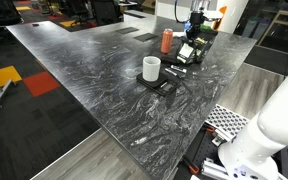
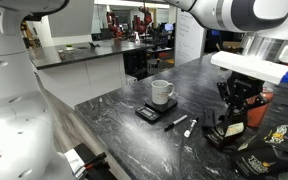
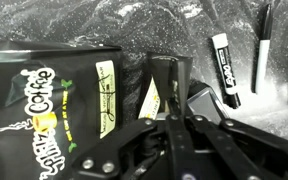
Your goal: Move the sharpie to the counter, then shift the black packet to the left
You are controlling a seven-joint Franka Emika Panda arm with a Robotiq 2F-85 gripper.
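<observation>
The sharpie (image 2: 176,122), slim and light grey with a black cap, lies flat on the dark marble counter (image 2: 114,125) next to a white-ended marker (image 2: 190,127). Both show in the wrist view, the sharpie (image 3: 262,50) at the right edge and the marker (image 3: 226,70) beside it. The black packet (image 3: 44,110) with yellow lettering stands on the counter. My gripper (image 3: 170,85) is up at the packet's top edge, its fingers closed together on the packet (image 2: 227,137). In an exterior view the gripper (image 1: 194,45) is at the far side of the counter (image 1: 94,80).
A white mug (image 2: 162,92) stands on a small black scale (image 2: 147,114) left of the sharpie. An orange can (image 1: 166,41) stands near the gripper. Another dark packet (image 2: 271,138) lies to the right. The counter edge drops to a wood-grain floor (image 1: 104,160).
</observation>
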